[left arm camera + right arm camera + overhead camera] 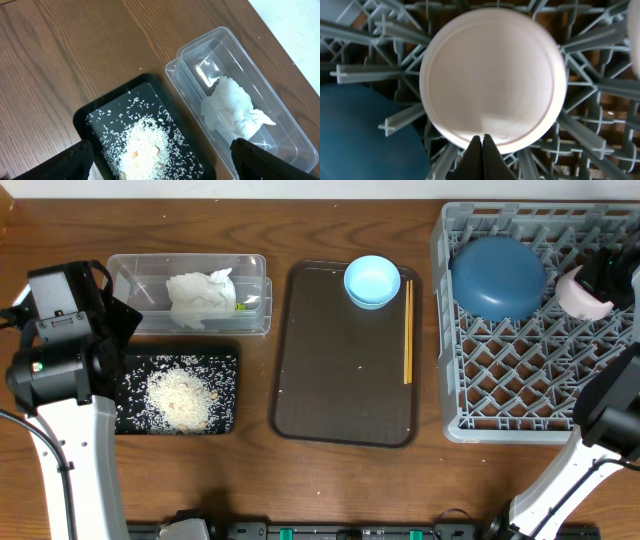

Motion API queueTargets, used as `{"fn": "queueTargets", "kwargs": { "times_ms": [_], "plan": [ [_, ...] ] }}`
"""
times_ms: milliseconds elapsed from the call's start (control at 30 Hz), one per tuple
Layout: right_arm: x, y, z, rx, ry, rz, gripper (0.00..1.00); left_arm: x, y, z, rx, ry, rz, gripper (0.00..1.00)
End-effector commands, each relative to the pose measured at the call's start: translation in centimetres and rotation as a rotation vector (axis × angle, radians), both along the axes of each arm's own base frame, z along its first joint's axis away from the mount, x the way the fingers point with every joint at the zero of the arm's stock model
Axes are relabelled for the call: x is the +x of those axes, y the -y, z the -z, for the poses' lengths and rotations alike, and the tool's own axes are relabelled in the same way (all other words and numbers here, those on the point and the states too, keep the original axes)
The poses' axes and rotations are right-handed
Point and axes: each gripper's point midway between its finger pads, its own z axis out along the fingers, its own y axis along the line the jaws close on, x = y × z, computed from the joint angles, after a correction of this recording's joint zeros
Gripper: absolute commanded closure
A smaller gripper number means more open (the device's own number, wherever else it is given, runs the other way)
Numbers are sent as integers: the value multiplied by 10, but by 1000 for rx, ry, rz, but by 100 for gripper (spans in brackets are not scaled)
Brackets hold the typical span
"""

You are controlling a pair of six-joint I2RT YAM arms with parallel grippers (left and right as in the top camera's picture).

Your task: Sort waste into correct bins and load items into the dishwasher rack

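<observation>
Left fingers (70, 162) wide apart, holding nothing, above the black tray (225, 370) and clear tub (135, 280). Both bins sit on the bench (60, 240) left of the brown serving tray (340, 380), just beside each other, with the tub on the far side. Rice (180, 395) is heaped in the black tray, with loose grains around the heap. Napkin (203, 295) is in the tub. On the serving tray, the light-blue bowl (372, 280) is at the far right corner and the chopsticks (408, 330) lie along the right edge. Rack (500, 370) is right of the serving tray. Dark-blue bowl (497, 277) looks upside down in the rack's far corner nearest the serving tray. White-pinkish bowl (580, 295) is farther right in the rack, tilted. Right fingers (476, 157) are pressed together with their tips at that bowl's rim. Can't tell if they touch it.
</observation>
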Motion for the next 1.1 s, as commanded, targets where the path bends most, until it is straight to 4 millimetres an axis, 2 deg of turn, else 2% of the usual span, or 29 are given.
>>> {"fn": "queueTargets", "kwargs": {
  "times_ms": [0, 67, 167, 233, 300, 400, 500, 600, 767, 900, 1067],
  "plan": [
    [3, -10, -10, 33, 29, -42, 99, -2, -5, 2, 8, -7, -27, 10],
    [4, -12, -28, 33, 73, -48, 99, -2, -5, 2, 8, -7, -27, 10],
    [3, -7, -73, -10, 166, -42, 97, -2, -5, 2, 8, -7, -27, 10],
    [0, -1, -104, -54, 233, -48, 83, -2, -5, 2, 8, -7, -27, 10],
    [-9, 7, -139, -108, 299, -38, 62, -2, -5, 2, 8, -7, -27, 9],
    [-28, 26, -179, -201, 358, 22, 44, -2, -5, 2, 8, -7, -27, 10],
    [-49, 52, -199, -303, 356, 90, 30, -2, -5, 2, 8, -7, -27, 10],
    [-59, 73, -196, -391, 298, 50, 27, -2, -5, 2, 8, -7, -27, 10],
    [-68, 104, -163, -395, 198, -18, 25, -2, -5, 2, 8, -7, -27, 10],
    [-53, 99, -129, -305, 207, -245, 23, -2, -5, 2, 8, -7, -27, 9],
    [-51, 108, -95, -255, 165, -248, 23, -2, -5, 2, 8, -7, -27, 10]
  ]
}}
